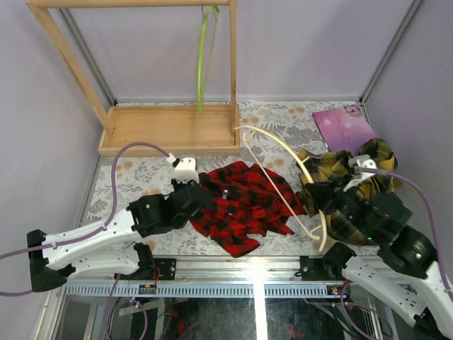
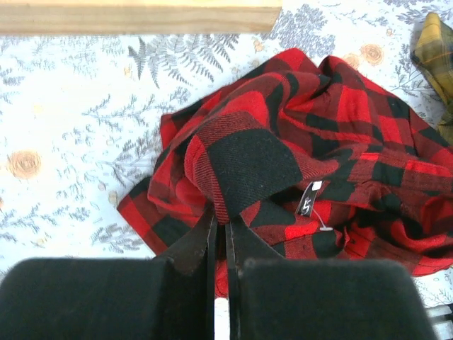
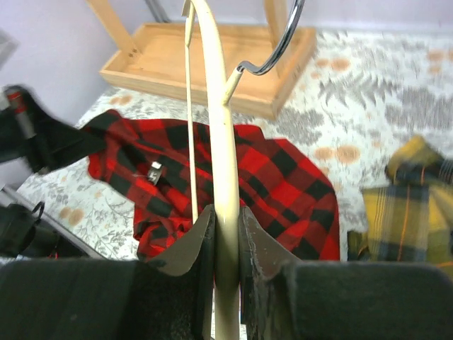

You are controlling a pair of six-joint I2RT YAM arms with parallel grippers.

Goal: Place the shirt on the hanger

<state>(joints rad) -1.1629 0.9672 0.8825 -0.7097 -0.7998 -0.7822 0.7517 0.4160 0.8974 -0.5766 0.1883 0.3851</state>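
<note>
Red-and-black plaid shirt (image 2: pixel 340 127) lies crumpled on fern-print table cover (image 2: pixel 71 142), black label (image 2: pixel 308 200) showing nr centre. At bottom, left gripper (image 2: pixel 221 237), jaws pressed together, apparently pinches a fold at shirt's left edge. Wooden board (image 2: pixel 134 18) at top; yellow plaid cloth (image 2: pixel 433 49) top rt.

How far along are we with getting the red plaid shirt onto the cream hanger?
Done: the right gripper is clamped on the hanger at its curved arm. In hand: the left gripper is shut on the left edge of the shirt. Left: the shirt lies crumpled on the table, with no part threaded onto the hanger.
</note>
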